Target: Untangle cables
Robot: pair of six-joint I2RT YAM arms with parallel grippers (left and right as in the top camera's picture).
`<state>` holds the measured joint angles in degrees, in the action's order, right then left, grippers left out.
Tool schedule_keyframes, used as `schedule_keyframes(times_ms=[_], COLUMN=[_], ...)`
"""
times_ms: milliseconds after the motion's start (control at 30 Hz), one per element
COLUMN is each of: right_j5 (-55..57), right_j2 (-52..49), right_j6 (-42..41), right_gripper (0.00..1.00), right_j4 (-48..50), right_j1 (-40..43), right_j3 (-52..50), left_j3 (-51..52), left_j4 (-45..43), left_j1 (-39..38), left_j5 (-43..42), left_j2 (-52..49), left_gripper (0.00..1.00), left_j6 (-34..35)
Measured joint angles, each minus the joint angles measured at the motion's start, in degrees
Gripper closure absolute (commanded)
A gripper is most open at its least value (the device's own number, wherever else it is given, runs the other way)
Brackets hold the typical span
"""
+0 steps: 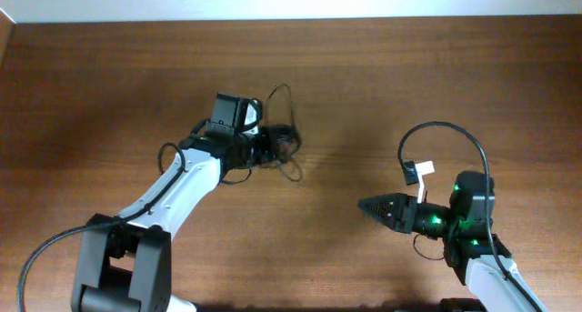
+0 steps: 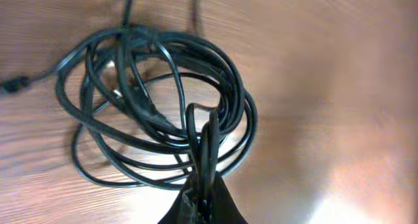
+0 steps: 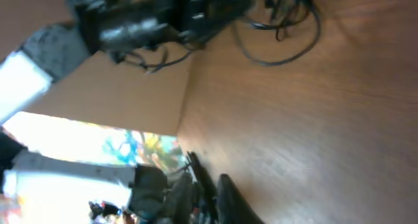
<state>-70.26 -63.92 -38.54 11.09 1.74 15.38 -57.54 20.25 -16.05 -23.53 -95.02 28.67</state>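
Brown wood-grain table (image 1: pixel 109 85) fills every view, with a pale strip along the top edge of the overhead picture. My right wrist view is tilted and smeared: the lower left is a bright blur I cannot read, and the fingers of my right gripper (image 3: pixel 215 191) are dark shapes cut off by the bottom edge, so I cannot tell whether it is open or closed; nothing shows between them. From overhead it points toward the left of the frame, well apart from the tangle. A thin black loop (image 1: pixel 446 126) with a white piece (image 1: pixel 421 173) arcs above that wrist; I cannot tell whether it is my own wiring. My left gripper (image 2: pixel 208 185), half hidden by the bottom edge, is clenched on several strands of the cables (image 2: pixel 134 93). They lie in a flat oval coil, longer from left to right. Two strands run off the top edge, and a tail ending in a plug (image 2: pixel 13 85) points to the left edge.
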Motion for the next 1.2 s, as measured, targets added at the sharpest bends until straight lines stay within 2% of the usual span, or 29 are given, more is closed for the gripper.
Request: schedule_keyframes(times_ms=[67, 167, 233, 433, 533, 633, 733, 767, 833, 967, 1100, 1167, 1200], right_j5=[2.9, 6.7, 9.4, 13.9, 15.1, 15.4, 15.1, 14.3, 12.5, 12.3, 14.8, 15.7, 16.1], right_j2=[0.0, 0.0, 0.0, 0.0, 0.0, 0.0, 0.0, 0.0, 0.0, 0.0, 0.0, -0.3, -0.8], right_j6=[-0.3, -1.3, -3.1, -10.8, -13.1, -16.0, -16.8, -17.0, -17.3, -21.8, -27.2, -28.7, -29.1], right_gripper=[0.74, 0.67, 0.66, 0.65, 0.51, 0.42, 0.42, 0.42, 0.42, 0.47, 0.52, 0.60, 0.81], right_j4=[-4.6, -8.1, -8.3, -8.3, -8.1, -6.2, -5.4, -1.9, 3.4, 3.5, 1.1, 1.1, 1.1], right_j1=[0.0, 0.0, 0.0, 0.0, 0.0, 0.0, 0.0, 0.0, 0.0, 0.0, 0.0, 0.0, 0.0], right_j3=[0.0, 0.0, 0.0, 0.0, 0.0, 0.0, 0.0, -0.2, -0.3, -0.3, -0.3, -0.3, -0.3], left_j3=[0.0, 0.0, 0.0, 0.0, 0.0, 0.0, 0.0, 0.0, 0.0, 0.0, 0.0, 0.0, 0.0], left_j4=[-1.0, -1.3, -2.0, -3.9, -4.3, -4.3, -3.7, -3.3, -2.9, -2.5, -2.5, -2.5, -2.5], left_j1=[-2.2, -6.7, -8.9, -12.0, -13.6, -13.8, -13.8, -13.8, -13.8, -13.8, -13.8, -13.8, -13.8], left_j5=[-7.6, -18.2, -23.4, -30.2, -30.6, -30.2, -25.3, -23.8, -21.7, -20.6, -26.6, -30.9, -32.6], left_j2=[0.0, 0.0, 0.0, 0.0, 0.0, 0.0, 0.0, 0.0, 0.0, 0.0, 0.0, 0.0, 0.0], left_gripper=[1.00, 1.00, 1.00, 1.00, 1.00, 1.00, 1.00, 1.00, 1.00, 1.00, 1.00, 1.00, 1.00], left_j6=[-9.0, -22.7, -27.9, -31.7, -32.2, -33.8, -35.0, -35.3, -35.9, -37.3, -49.0, -53.8, -55.1])
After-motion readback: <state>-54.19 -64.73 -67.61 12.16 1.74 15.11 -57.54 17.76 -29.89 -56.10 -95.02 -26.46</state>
